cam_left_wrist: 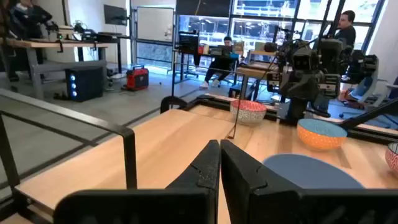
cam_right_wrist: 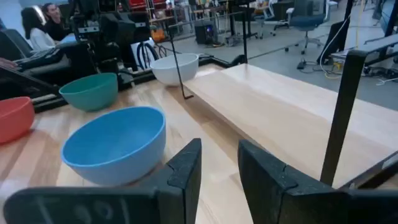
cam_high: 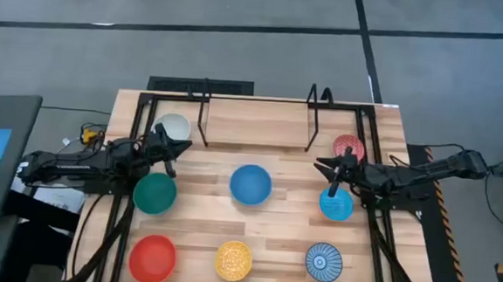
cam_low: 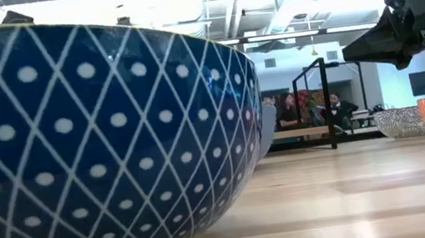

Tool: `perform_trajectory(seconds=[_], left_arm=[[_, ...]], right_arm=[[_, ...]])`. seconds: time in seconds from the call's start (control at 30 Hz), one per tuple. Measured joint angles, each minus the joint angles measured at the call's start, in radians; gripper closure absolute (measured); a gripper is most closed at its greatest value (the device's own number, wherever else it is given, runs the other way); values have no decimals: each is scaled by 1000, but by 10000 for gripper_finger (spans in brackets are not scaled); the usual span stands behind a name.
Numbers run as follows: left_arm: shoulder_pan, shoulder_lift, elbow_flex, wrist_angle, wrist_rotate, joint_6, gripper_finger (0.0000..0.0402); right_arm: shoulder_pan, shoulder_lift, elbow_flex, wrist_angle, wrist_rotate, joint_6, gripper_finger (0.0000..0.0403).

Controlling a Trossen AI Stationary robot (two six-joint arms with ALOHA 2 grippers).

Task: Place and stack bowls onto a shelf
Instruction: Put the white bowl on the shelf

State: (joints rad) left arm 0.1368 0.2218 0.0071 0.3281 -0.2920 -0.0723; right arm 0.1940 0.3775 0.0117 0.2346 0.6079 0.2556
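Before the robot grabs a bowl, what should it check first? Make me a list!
1. Shelf board free of bowls: ok, its light wood top is bare.
2. Right claw open and empty: ok, there is a gap between its fingers and nothing in it.
3. Left claw ready to grab: not ok, its fingers are pressed together.
4. Plain blue bowl upright and alone: ok, it sits open side up just ahead of the right claw, with nothing stacked in it.
5. White bowl and green bowl by the left claw: ok, both upright on the table.
6. All eight bowls on the table: ok, none stacked yet.
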Motion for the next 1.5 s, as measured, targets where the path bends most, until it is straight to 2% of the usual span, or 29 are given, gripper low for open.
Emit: perform_trajectory(seconds=[0.2, 0.3, 0.4, 0.53, 0.67, 0.87, 1.03, 1.23, 1.4, 1.5], left_arm=[[-1, 1, 0, -10, 63, -13, 390], [-1, 0, 0, -21, 60, -35, 367], [-1, 1, 0, -34, 62, -34, 342], [-1, 1, 0, -33, 95, 15, 313], [-1, 1, 0, -36, 123, 9, 295], [-1, 1, 0, -62, 113, -94, 292], [-1, 1, 0, -51, 103, -133, 292], [-1, 1, 0, -17, 95, -132, 292], [-1, 1, 0, -19, 79, -102, 292], [0, 1, 0, -19, 57, -71, 292]], right_arm=[[0, 0, 0, 100, 7, -24, 270], [0, 0, 23, 152, 60, -94, 270], [0, 2, 79, 134, 169, -104, 270], [-8, 12, 190, -52, 247, -41, 270], [-71, 36, 343, -403, 254, 180, 267], [-221, 121, 536, -899, 147, 457, 245], [-397, 203, 604, -1149, -7, 599, 213], [-616, 292, 608, -1223, -123, 611, 191], [-805, 383, 608, -1226, -176, 540, 193], [-914, 446, 608, -1221, -247, 501, 196]])
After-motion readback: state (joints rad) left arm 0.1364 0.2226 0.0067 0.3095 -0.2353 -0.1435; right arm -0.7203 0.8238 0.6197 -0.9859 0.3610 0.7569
